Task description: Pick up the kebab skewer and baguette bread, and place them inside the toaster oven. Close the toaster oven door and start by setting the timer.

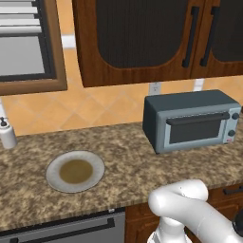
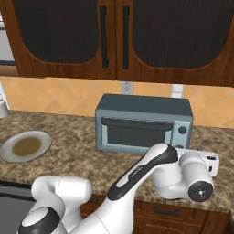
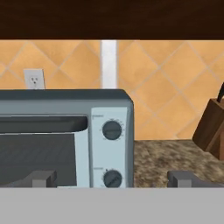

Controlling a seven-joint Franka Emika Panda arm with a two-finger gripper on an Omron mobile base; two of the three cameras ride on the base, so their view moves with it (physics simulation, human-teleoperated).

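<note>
The toaster oven [image 3: 65,135] stands on the surface [image 1: 123,161], door [image 2: 137,132] shut. The hand [image 3: 111,178], spread wide and empty, faces the knobs [image 3: 112,130]. Judged step: setting the timer; next, align on a knob.

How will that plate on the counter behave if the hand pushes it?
The plate looks flat and shallow, so it would probably slide over the counter, not tip. Its round rim seems low, likely awkward to pinch from above.

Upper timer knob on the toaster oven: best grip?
Pinch the round upper knob on the toaster oven head-on from the front. It protrudes from the vertical right panel, so fingers should straddle its rim. The tool is open, facing that panel.
</note>
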